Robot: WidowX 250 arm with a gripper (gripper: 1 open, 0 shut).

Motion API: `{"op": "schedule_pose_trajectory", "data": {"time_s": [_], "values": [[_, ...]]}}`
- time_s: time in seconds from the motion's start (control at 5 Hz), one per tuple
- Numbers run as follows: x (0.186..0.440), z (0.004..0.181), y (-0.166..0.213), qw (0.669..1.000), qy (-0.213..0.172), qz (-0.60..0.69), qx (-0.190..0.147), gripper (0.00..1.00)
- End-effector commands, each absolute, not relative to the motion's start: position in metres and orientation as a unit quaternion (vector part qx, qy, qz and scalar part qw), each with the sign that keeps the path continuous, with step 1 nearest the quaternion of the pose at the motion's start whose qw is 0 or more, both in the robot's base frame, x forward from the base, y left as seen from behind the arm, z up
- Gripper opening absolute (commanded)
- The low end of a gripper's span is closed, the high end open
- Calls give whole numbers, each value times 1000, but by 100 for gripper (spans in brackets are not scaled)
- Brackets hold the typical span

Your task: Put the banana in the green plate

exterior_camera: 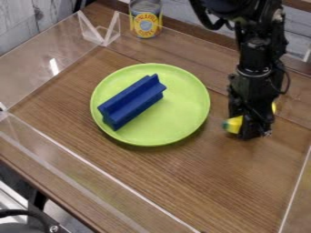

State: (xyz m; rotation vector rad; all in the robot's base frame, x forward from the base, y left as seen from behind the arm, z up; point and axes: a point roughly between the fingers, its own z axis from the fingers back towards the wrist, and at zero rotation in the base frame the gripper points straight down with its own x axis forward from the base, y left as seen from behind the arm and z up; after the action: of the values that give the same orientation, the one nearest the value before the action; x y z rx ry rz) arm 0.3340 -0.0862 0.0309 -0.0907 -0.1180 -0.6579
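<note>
The banana [235, 124] is a small yellow piece showing at the right of the table, between the fingers of my gripper [249, 122]. The black gripper points straight down and is shut on the banana, which sits at or just above the wood; a second bit of yellow shows at its right side. The green plate [183, 123] lies left of the gripper, its right rim a short way from the banana. A blue ridged block [131, 98] lies diagonally on the plate.
Clear acrylic walls [49, 155] fence the wooden table. A tin can [145, 22] stands at the back beyond the wall, next to a clear folded stand [100, 30].
</note>
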Motion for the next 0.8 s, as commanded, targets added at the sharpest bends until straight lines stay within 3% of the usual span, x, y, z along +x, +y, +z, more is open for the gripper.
{"op": "schedule_pose_trajectory", "data": {"time_s": [0.0, 0.6], "values": [[347, 57, -87, 942, -94, -320, -39, 0], [345, 69, -92, 944, -104, -310, -48, 0]]}}
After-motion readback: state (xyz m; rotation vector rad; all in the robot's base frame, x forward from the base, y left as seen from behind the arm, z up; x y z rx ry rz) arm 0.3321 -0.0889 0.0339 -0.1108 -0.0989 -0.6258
